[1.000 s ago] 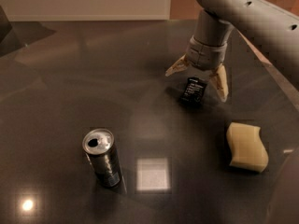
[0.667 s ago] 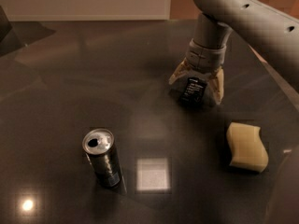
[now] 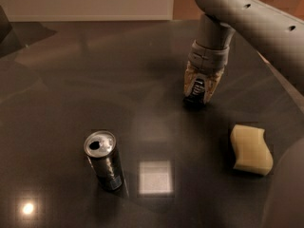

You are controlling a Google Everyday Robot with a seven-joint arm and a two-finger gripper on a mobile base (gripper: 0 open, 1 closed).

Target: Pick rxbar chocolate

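Observation:
The rxbar chocolate (image 3: 197, 92) is a small black wrapper with white print, standing on end on the dark table at the right of centre. My gripper (image 3: 200, 90) reaches down from the upper right on the grey arm, and its two tan fingers (image 3: 189, 80) are closing on the bar from both sides. The bar's lower end touches or sits just above the table surface; I cannot tell which.
A dark metal drink can (image 3: 103, 159) with an opened top stands at the lower left. A wavy pale yellow sponge (image 3: 251, 149) lies at the right, below the gripper. The dark glossy table (image 3: 85, 80) shows light reflections, and its right edge runs near the arm.
The fingers, spread wide either side of the bar a second ago, are now closing in on it. The can and sponge have not moved.

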